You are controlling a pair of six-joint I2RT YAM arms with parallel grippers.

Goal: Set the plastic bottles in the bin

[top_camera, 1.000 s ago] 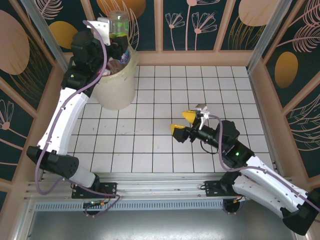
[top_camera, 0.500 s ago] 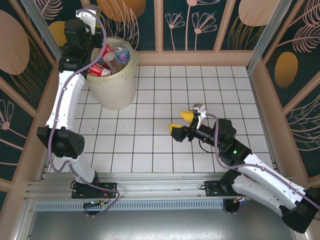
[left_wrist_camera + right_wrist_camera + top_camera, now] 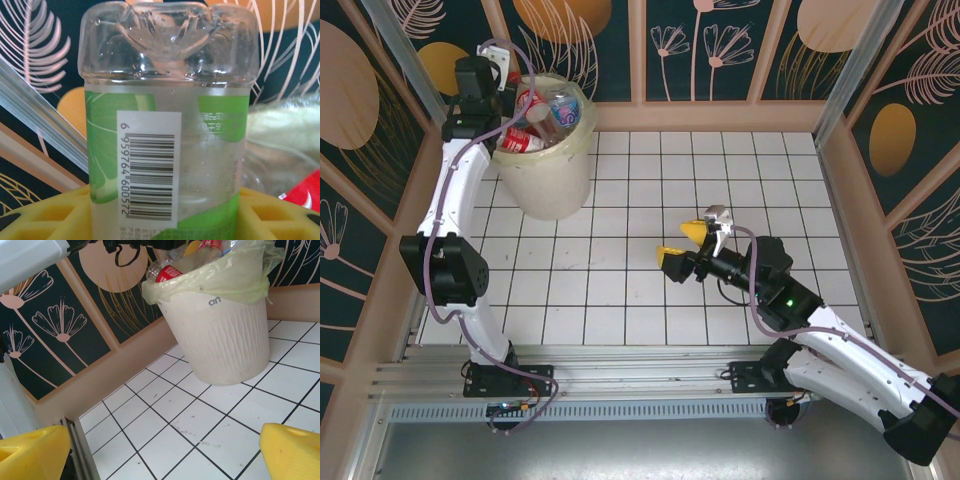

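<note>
A clear plastic bottle (image 3: 165, 100) with a green label and a barcode stands base-up in the left wrist view, clamped between the yellow fingers (image 3: 45, 215) of my left gripper (image 3: 165, 212). That left arm (image 3: 475, 80) is up at the far left rim of the cream-white bin (image 3: 555, 165). The bin (image 3: 225, 335) has a pale yellow bag liner (image 3: 210, 280) and holds several bottles (image 3: 535, 110), one with a red label (image 3: 167, 272). My right gripper (image 3: 682, 243) hovers open over the tiled floor mid-table, its yellow fingertips (image 3: 292, 450) wide apart with nothing between them.
The white tiled floor (image 3: 650, 180) is walled in by dark floral panels (image 3: 720, 45) with wooden trim. A metal rail (image 3: 620, 385) runs along the near edge by the arm bases. The bin sits in the far left corner.
The left arm, holding the green-label bottle high over the bin, swung left and down to the bin's far left rim, still gripping it. The right gripper barely shifted.
</note>
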